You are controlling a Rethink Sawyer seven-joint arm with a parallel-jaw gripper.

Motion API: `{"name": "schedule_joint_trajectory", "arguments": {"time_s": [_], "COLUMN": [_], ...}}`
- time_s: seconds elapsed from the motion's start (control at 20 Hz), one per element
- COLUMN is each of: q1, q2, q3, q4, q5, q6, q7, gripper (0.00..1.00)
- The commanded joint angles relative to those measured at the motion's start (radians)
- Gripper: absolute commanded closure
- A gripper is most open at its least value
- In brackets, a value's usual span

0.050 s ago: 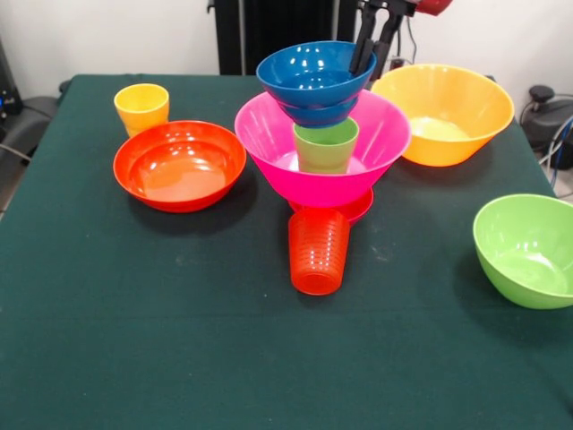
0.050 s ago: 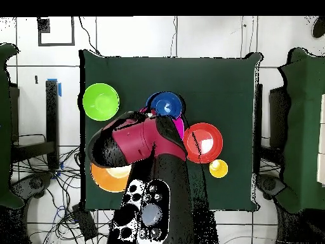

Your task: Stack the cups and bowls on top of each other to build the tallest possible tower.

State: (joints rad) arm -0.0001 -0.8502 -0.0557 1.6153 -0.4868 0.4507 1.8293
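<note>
The tower stands mid-table. A ribbed orange-red cup (image 1: 319,253) is at the bottom, with a small magenta bowl (image 1: 358,208) on it. Above that sits the large pink bowl (image 1: 269,134) with the light green cup (image 1: 326,148) inside. A small dark blue bowl (image 1: 318,114) and the medium blue bowl (image 1: 309,73) top it. My gripper (image 1: 365,70) comes down at the blue bowl's right rim, one finger inside and one outside, shut on it. In the overhead view the arm (image 2: 139,143) hides the gripper; the blue bowl (image 2: 166,105) shows beside it.
The wide red-orange bowl (image 1: 179,166) and yellow cup (image 1: 141,107) sit left of the tower. To its right are the large yellow-orange bowl (image 1: 448,112) behind and the lime green bowl (image 1: 528,251) at the table's right edge. The green cloth (image 1: 179,349) covers the table.
</note>
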Motion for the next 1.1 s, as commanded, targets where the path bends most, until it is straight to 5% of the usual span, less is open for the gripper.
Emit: {"name": "schedule_joint_trajectory", "arguments": {"time_s": [0.05, 1.1], "q1": [0.008, 0.003], "q2": [0.063, 0.063], "q3": [0.035, 0.035], "q4": [0.079, 0.091], "q5": [0.021, 0.033], "q6": [-0.051, -0.084], "q7": [0.141, 0.131], "gripper": [1.00, 1.00]}}
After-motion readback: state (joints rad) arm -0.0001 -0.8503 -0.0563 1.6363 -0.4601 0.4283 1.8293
